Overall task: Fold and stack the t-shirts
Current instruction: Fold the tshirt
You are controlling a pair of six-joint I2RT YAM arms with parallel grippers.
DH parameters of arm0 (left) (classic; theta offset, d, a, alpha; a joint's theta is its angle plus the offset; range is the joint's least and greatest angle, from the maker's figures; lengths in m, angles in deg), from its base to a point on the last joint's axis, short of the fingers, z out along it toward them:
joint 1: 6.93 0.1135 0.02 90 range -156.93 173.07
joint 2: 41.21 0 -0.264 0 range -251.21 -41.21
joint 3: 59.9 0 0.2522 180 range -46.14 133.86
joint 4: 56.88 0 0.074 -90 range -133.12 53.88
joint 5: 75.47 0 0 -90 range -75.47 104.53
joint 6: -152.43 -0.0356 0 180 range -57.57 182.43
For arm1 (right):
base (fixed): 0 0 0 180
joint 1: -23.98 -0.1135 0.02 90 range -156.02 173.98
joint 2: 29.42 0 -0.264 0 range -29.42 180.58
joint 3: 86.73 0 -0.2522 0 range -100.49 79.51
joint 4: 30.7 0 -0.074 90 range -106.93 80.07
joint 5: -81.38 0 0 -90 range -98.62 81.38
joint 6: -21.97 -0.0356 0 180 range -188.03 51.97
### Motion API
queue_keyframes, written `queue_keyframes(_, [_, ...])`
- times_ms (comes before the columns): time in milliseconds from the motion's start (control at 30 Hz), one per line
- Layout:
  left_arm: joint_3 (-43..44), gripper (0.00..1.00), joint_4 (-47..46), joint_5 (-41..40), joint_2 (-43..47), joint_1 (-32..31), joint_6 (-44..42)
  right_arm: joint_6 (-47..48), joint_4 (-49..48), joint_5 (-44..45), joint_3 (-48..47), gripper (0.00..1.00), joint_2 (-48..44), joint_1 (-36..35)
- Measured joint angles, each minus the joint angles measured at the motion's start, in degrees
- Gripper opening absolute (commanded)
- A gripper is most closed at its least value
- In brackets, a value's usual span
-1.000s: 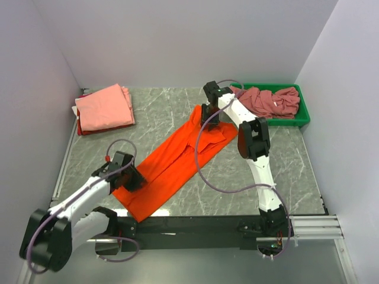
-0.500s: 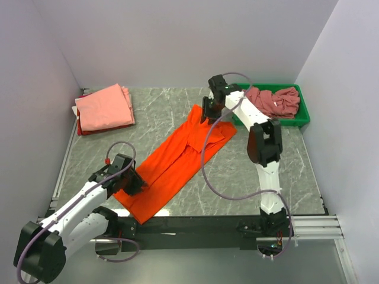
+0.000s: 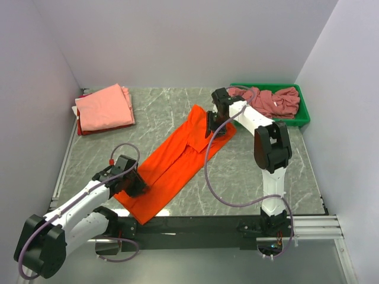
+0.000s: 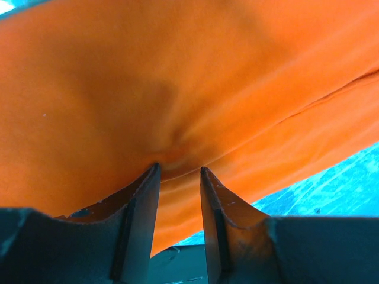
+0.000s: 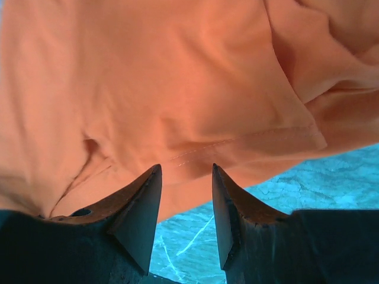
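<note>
A bright orange t-shirt [image 3: 177, 160] lies spread in a long diagonal strip across the marble table. My left gripper [image 3: 137, 188] is at its near left edge. In the left wrist view the left gripper [image 4: 179, 168] is open, its tips pressing into puckered orange cloth [image 4: 177, 89]. My right gripper [image 3: 211, 127] is over the shirt's far end. In the right wrist view the right gripper [image 5: 186, 167] is open just above the hem of the orange cloth [image 5: 177, 89]. A folded salmon-pink t-shirt [image 3: 105, 106] lies at the back left. Rose-mauve t-shirts [image 3: 269, 100] lie crumpled at the back right.
The green bin [image 3: 305, 115] holding the mauve shirts stands at the back right, close behind the right arm. Something dark red shows under the pink shirt. Walls close the table in at the left, back and right.
The right arm has swung its elbow to the right, and its gripper has come slightly nearer over the shirt's far end. The left gripper has edged a little nearer.
</note>
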Motion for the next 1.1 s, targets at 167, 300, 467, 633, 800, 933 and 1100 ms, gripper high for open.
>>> queue_keyframes(167, [-0.85,0.39,-1.03,1.27,0.09,-1.46,0.07,-0.22,-0.57,0.24,1.99,0.46,1.31,-0.02])
queue_keyframes(300, [-1.38,0.38,-1.9,3.13,0.07,-2.73,0.15,-0.44,-0.59,1.51,2.01,0.46,3.85,-0.02])
queue_keyframes(467, [-1.6,0.37,-2.99,6.01,-0.83,-4.15,0.17,-1.11,0.83,3.02,-0.57,0.46,6.4,-0.02])
queue_keyframes(633, [-1.6,0.38,-5.46,9.2,-3.32,-7.3,0.28,-2.12,4.42,4.7,-7.04,0.46,10.16,-0.09])
queue_keyframes(800, [-1.16,0.38,-10.19,12.04,-7.56,-11.85,1.84,-2.8,7.69,6.21,-15.19,0.46,14.78,-0.11])
queue_keyframes(933, [1.31,0.39,-14.03,13.4,-13.35,-16.33,3.61,-2.99,9.9,6.93,-22.69,0.46,18.86,-0.11])
queue_keyframes(1100, [6.14,0.39,-17.73,14.71,-21.29,-21.53,5.01,-2.97,11.04,7.13,-29.99,0.47,22.82,0.2])
